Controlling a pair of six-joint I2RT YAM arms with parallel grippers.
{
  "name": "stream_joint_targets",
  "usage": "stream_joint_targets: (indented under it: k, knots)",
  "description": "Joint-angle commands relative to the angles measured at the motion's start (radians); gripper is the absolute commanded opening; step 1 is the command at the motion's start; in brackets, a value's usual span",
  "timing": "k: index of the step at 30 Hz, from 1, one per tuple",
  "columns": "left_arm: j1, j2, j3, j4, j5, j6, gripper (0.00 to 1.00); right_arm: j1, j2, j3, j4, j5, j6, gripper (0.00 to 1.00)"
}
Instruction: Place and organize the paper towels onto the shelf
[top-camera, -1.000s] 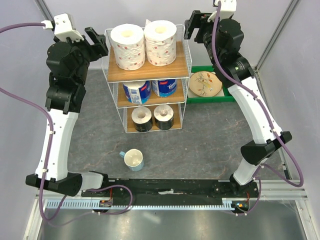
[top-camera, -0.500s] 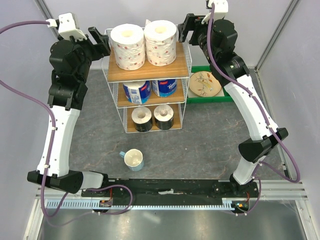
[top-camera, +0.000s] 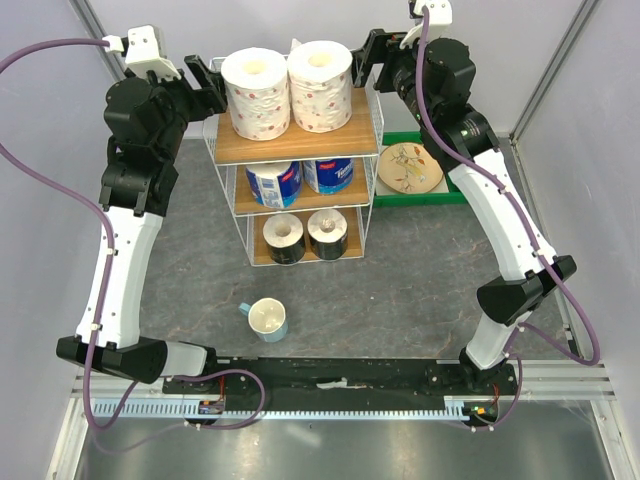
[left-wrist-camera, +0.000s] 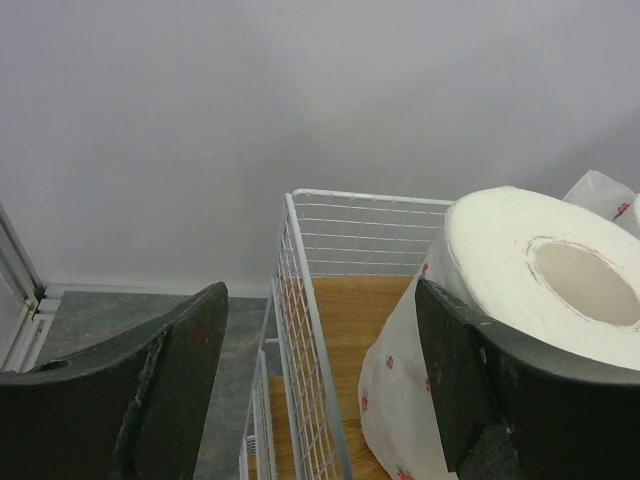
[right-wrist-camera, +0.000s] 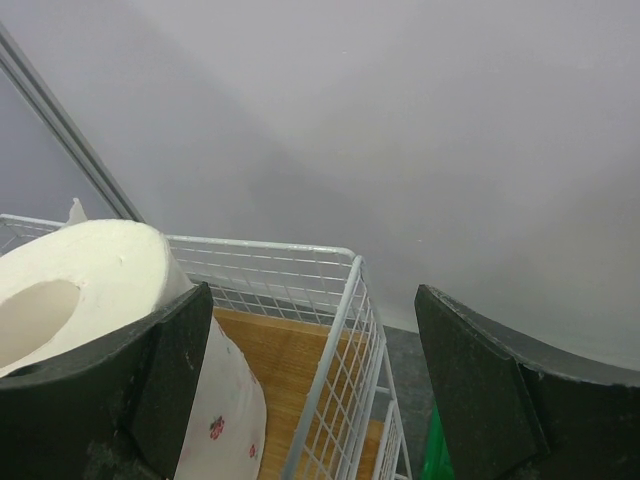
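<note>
The shelf (top-camera: 300, 148) holds all six paper towels. Two large red-speckled rolls (top-camera: 255, 92) (top-camera: 320, 85) stand on the top board, two blue-wrapped rolls (top-camera: 274, 183) (top-camera: 328, 174) on the middle one, and two dark-wrapped rolls (top-camera: 284, 238) (top-camera: 328, 233) on the bottom one. My left gripper (top-camera: 212, 85) is open at the shelf's top left side. In the left wrist view it (left-wrist-camera: 320, 300) straddles the wire wall (left-wrist-camera: 305, 330), one finger against a speckled roll (left-wrist-camera: 520, 300). My right gripper (top-camera: 365, 60) is open at the top right side. In its wrist view it (right-wrist-camera: 312, 295) straddles the wire wall (right-wrist-camera: 335, 340) beside a roll (right-wrist-camera: 90, 270).
A pale cup with a blue handle (top-camera: 268, 318) stands on the grey table in front of the shelf. A green tray (top-camera: 440, 197) with a patterned plate (top-camera: 410, 168) sits right of the shelf. Pale walls close the back and sides.
Both grippers have moved inward to the top sides of the shelf and now straddle its wire walls. The rolls have not moved.
</note>
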Motion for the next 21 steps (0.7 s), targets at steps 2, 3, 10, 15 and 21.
stream_joint_targets:
  k: [2, 3, 10, 15, 21]
  knots:
    - [0.006, -0.007, -0.005, 0.037, 0.04, -0.012, 0.82, 0.004, -0.002, 0.044, 0.008, -0.049, 0.026, 0.9]
    - [0.006, -0.006, -0.003, 0.037, 0.044, -0.012, 0.82, 0.004, -0.005, 0.044, 0.006, -0.052, 0.029, 0.9]
    - [0.006, -0.009, -0.002, 0.029, 0.069, -0.013, 0.82, 0.005, -0.021, 0.042, 0.006, -0.08, 0.04, 0.9]
    - [0.006, -0.015, -0.015, 0.024, 0.092, -0.018, 0.82, 0.01, -0.048, 0.03, 0.0, -0.088, 0.046, 0.9]
    - [0.005, -0.016, -0.019, 0.024, 0.143, -0.019, 0.81, 0.016, -0.088, -0.015, 0.0, -0.086, 0.035, 0.9]
